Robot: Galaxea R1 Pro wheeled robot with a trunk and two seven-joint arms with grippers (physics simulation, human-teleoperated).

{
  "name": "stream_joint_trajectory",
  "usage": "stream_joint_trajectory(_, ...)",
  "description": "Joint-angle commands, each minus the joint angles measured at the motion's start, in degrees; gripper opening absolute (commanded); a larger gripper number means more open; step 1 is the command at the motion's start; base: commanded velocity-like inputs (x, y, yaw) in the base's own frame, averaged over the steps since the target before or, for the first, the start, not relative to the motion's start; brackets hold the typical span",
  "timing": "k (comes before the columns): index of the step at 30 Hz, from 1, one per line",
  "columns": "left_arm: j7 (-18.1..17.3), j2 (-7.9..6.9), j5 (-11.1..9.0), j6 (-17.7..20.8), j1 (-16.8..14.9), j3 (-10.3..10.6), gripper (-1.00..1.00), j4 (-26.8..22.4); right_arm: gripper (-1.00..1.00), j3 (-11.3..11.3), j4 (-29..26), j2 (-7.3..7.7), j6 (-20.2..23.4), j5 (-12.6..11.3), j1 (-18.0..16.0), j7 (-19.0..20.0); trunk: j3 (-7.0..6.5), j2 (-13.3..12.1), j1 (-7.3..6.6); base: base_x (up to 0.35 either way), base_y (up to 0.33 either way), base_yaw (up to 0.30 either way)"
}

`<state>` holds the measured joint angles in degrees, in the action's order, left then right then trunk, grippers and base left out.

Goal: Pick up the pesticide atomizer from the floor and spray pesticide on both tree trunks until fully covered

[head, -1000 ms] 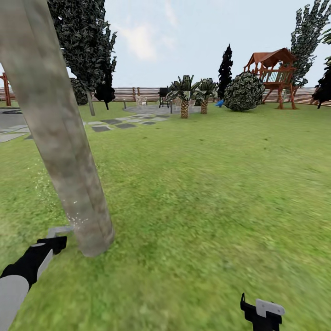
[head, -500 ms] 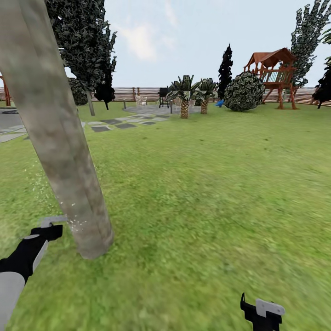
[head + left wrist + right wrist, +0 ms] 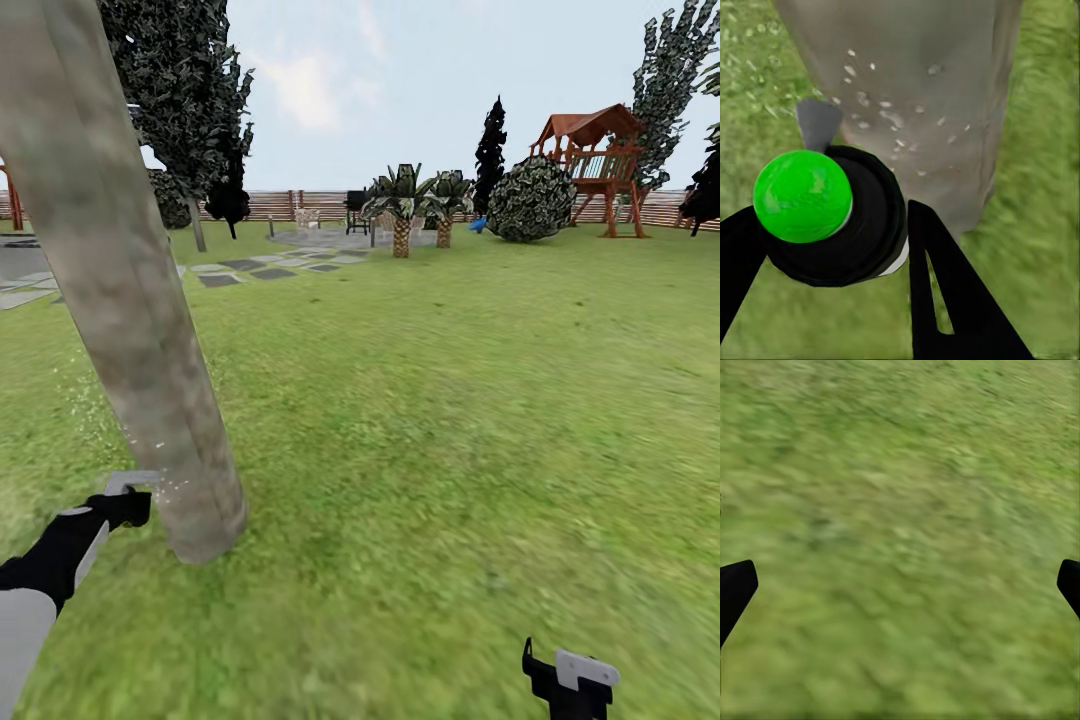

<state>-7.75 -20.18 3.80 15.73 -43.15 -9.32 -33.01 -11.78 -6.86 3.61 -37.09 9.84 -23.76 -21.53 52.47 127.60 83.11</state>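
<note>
- While the left pincer point(image 3: 832, 247) is clamped on the pesticide atomizer point(image 3: 832, 217), its grey nozzle point(image 3: 817, 124) points at the tree trunk point(image 3: 922, 97) just beside it.
- White specks of pesticide point(image 3: 889, 116) sit on the bark low on the trunk, near the lawn point(image 3: 450, 420).
- At the lower right, the right pincer point(image 3: 900, 585) hangs over the grass with its fingers point(image 3: 735, 589) wide apart, holding nothing.
</note>
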Motion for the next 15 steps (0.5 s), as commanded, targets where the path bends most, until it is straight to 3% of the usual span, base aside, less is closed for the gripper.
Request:
stream_joint_trajectory(1,0.0,0.28,0.3,0.1,0.0,0.4,-1.0,-0.5,1.0,0.0,0.0,0.0,0.0,0.0,0.0,0.0,0.0,0.0,0.0,0.0,0.0,0.0)
stream_joint_trajectory(4,-0.3,0.22,0.1,0.3,0.1,0.5,-1.0,-3.0,1.0,0.1,0.0,0.0,0.0,0.0,0.0,0.0,0.0,0.0,0.0,0.118,0.0,0.009)
stream_joint_trajectory(8,-0.6,-0.1,0.3,5.5,0.1,0.3,-1.0,-7.7,1.0,0.1,0.0,-0.06,0.0,0.0,0.0,0.0,0.0,0.0,0.0,0.217,0.0,0.212)
stream_joint_trajectory(15,-0.7,-0.27,0.1,6.5,0.3,0.3,-1.0,-9.9,1.0,0.1,0.0,0.0,0.0,0.0,0.0,0.0,0.0,0.0,0.0,0.022,0.0,0.037)
